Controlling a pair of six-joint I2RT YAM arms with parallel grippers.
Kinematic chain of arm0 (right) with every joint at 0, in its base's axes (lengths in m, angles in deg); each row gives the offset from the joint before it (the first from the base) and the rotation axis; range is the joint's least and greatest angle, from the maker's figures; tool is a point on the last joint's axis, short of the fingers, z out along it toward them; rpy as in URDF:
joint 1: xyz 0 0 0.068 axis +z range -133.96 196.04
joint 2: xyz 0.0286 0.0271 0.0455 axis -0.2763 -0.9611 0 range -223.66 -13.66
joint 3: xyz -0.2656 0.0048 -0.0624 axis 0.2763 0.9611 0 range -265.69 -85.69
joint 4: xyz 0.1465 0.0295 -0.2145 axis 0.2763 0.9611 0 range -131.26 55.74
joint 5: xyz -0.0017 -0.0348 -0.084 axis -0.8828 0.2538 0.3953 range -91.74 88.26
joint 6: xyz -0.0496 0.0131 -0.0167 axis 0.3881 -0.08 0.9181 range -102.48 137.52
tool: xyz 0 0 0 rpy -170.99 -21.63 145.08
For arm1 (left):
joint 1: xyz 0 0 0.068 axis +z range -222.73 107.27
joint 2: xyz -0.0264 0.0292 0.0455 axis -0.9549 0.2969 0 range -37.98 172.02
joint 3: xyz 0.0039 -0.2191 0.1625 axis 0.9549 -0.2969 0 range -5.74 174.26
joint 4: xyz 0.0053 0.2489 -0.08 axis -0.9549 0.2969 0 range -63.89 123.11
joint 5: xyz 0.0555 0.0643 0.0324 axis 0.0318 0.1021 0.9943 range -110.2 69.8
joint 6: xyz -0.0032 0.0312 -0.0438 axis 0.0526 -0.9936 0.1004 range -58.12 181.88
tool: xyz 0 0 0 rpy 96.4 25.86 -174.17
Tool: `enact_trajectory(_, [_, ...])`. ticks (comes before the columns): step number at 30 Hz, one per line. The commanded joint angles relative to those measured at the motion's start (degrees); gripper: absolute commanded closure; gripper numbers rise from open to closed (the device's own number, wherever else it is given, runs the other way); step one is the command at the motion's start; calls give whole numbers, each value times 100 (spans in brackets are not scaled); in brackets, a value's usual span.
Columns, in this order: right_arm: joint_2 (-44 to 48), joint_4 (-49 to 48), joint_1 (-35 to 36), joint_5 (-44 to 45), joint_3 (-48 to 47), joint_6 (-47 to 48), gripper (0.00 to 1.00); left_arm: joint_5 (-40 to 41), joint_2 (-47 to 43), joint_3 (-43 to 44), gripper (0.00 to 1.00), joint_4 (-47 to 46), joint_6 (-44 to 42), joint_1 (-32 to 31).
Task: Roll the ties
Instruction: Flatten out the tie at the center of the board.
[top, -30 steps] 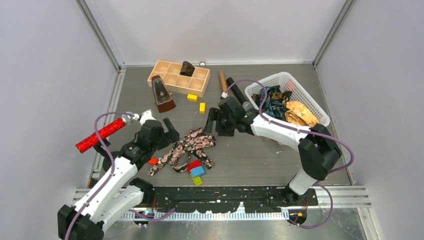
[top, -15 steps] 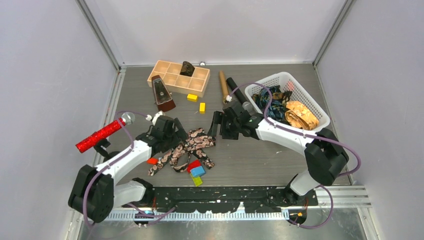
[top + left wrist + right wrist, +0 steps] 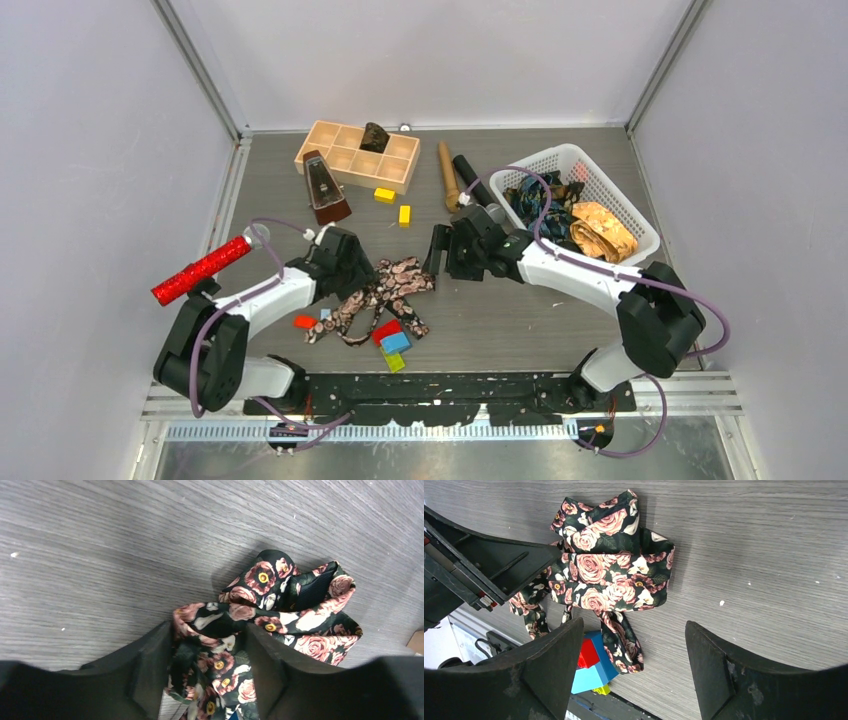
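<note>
One tie is being worked on: the rose-patterned tie [image 3: 388, 290] lies crumpled in overlapping folds on the desk [image 3: 500, 310] between the two arms. Its narrow tail runs toward the near edge and touches a cluster of toy blocks [image 3: 392, 340]. More ties [image 3: 545, 212] are heaped in the white basket [image 3: 570, 152] at the far right.

The left gripper [image 3: 207, 630] is closing around a bunched fold at the left side of the heap, with fabric filling the gap and touching both fingers. The right gripper [image 3: 633, 625] hangs released and empty just beyond the tie's right edge, touching nothing.

A neat roll needs a flat strip, so the step in hand is probably drawing this heap out straight. The left wrist view shows several layers between the fingers at once, so a hard pull would likely drag the whole bundle rather than unfold it. A slight lift and a slow draw to the left should work better, with the right gripper coming down to pin the opposite folds against the desk. The fabric looks smooth and may slip, so the pinch should sit well in from the edge. The tail should be led clear of the blocks, which could snag it or scatter.
</note>
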Motion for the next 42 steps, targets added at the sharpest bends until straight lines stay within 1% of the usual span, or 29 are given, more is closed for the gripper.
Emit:
enact_trajectory(1, [320,-11,-100,157,50,149,20,-148,22,166,51,-354,8,23])
enact_trajectory(4, [356,4,-159,152,95,164,20,-123,-105,134,70,-357,-4,23])
enact_trajectory(8, [415,24,-206,171,148,184,20,-29,-416,176,99,-199,-19,23])
enact_trajectory(14, [491,59,-254,200,192,208,19,38,-1033,518,100,207,-295,23])
enact_trajectory(17, [495,59,-263,200,193,214,19,70,-1293,902,100,545,-608,23])
enact_trajectory(22, [481,68,-267,457,186,191,19,65,-1488,1701,100,1081,-1337,23])
enact_trajectory(25, [488,69,-285,586,191,128,18,21,-1494,2292,100,1435,-1761,23])
enact_trajectory(32, [551,66,-376,706,154,-18,15,-90,-1334,3639,100,1850,-2740,23])
enact_trajectory(38, [629,19,-397,616,182,0,14,-161,-947,4713,100,1787,-3188,23])
enact_trajectory(41, [667,-254,-410,436,303,-7,11,-342,-611,5572,100,1853,-3349,14])
enact_trajectory(42, [673,-349,-414,342,344,-17,10,-599,-487,5834,100,1906,-3382,7])
